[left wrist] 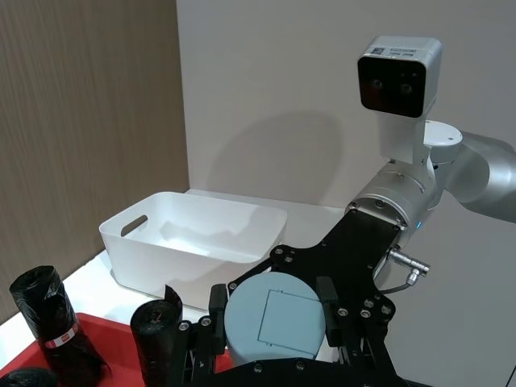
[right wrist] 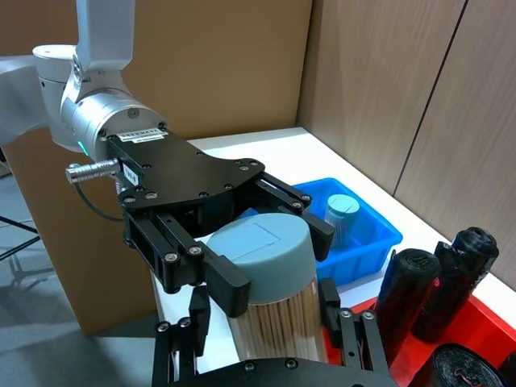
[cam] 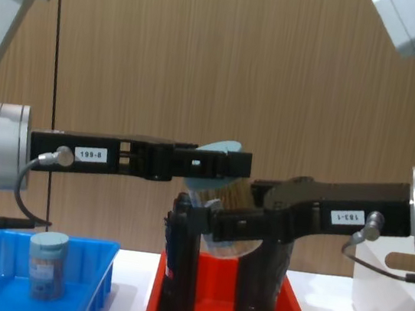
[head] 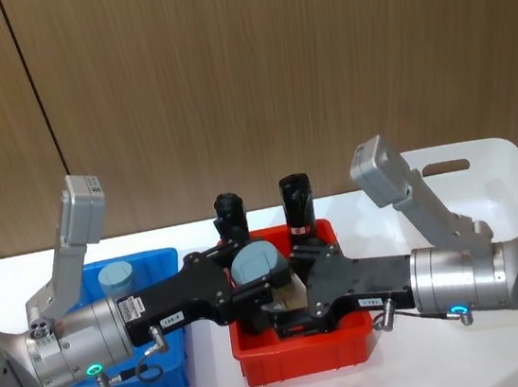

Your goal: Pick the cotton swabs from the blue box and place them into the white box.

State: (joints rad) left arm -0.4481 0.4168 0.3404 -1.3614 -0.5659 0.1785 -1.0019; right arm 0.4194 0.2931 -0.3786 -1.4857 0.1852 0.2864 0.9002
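A cotton swab jar (head: 259, 265) with a pale grey-blue lid hangs tilted over the red tray (head: 305, 359). My left gripper (head: 254, 282) reaches in from the left and is shut on the jar's lid (left wrist: 274, 318). From the right, my right gripper (head: 289, 309) is open, its fingers (right wrist: 329, 310) flanking the jar's clear body (right wrist: 278, 322), with a small gap on one side. A second cotton swab jar (head: 115, 274) stands upright in the blue box (head: 170, 386). The white box (head: 484, 159) sits at the far right.
Two tall black rolls (head: 231, 216) (head: 297, 203) stand at the back of the red tray, just behind the grippers. Both arms' wrist cameras rise over the blue box and the white box. A wooden wall closes off the back of the table.
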